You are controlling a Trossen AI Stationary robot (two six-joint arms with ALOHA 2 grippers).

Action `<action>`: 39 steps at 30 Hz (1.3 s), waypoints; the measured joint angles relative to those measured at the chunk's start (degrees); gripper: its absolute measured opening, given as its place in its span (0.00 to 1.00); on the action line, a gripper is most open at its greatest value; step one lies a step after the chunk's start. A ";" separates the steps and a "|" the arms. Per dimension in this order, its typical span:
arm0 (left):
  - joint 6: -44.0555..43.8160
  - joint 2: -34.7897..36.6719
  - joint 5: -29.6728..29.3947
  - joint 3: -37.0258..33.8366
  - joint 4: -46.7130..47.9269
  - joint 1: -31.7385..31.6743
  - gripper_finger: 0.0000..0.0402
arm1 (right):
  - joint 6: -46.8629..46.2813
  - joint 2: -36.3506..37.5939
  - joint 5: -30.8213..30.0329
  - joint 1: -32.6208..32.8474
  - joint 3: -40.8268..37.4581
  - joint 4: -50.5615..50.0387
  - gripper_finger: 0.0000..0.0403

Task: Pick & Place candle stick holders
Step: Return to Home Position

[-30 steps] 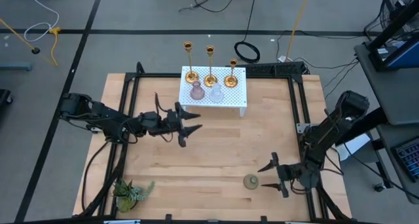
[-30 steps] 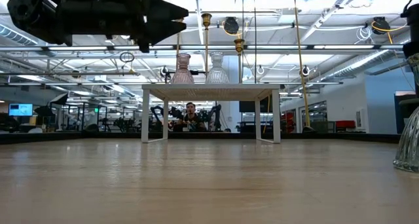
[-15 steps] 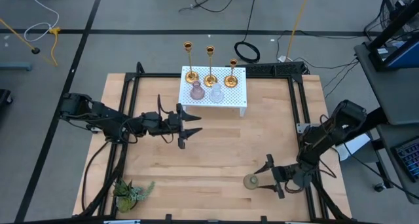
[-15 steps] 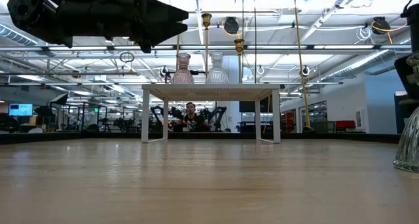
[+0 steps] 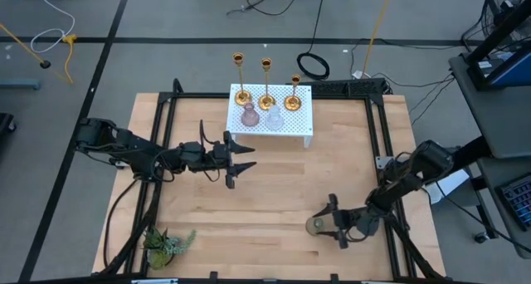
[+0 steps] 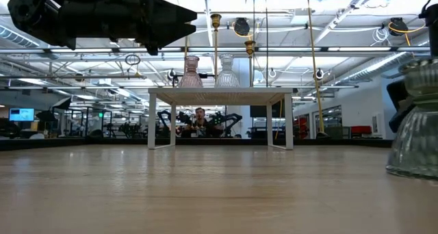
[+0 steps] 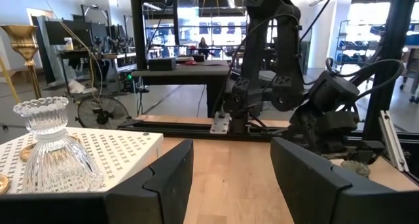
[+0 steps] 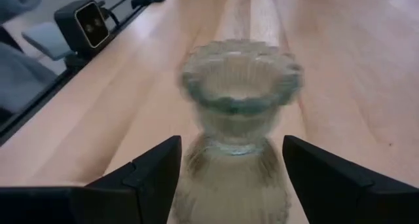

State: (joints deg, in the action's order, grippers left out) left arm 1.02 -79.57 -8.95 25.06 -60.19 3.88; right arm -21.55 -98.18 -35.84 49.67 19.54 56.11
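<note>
Three gold candlesticks [image 5: 266, 80] stand by their round bases on the white perforated rack [image 5: 290, 130] at the table's far side. The pink [image 5: 248, 115] and clear [image 5: 274, 119] glass holders stand on it too. The green glass holder [image 5: 316, 227] stands upright on the table near the near edge, as the right wrist view [image 8: 239, 99] and the low view [image 6: 414, 124] show. My right gripper [image 5: 333, 222] is open, low over the table, with a finger on either side of the holder. My left gripper [image 5: 247, 157] is open and empty, raised just in front of the rack. My right gripper comes level from the table's right, with its fingers [image 8: 147, 171] on either side of the green holder's ribbed body [image 8: 236, 178], below its neck. I cannot tell whether they touch it. The holder stands upright on its base on the table.
A green plant sprig [image 5: 166, 244] lies at the near left corner. Black frame rails [image 5: 377, 134] run along the table's sides. A small camera [image 8: 90, 24] sits at the near edge beside the green holder. The clear holder [image 7: 49, 152] and the rack are close ahead of the left gripper.
My right gripper has moved low toward the table's left, up to the green holder, until its open fingers stand on either side of it. In the low view the holder now stands a little farther left than before.
</note>
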 joint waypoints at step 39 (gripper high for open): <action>0.14 0.00 0.00 0.00 -0.04 0.01 0.52 | 12.61 -2.79 0.01 -21.97 0.80 10.65 0.41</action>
State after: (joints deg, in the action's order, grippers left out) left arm 1.16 -79.57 -8.95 25.06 -60.23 3.89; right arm -8.94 -100.97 -35.83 27.70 20.34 66.76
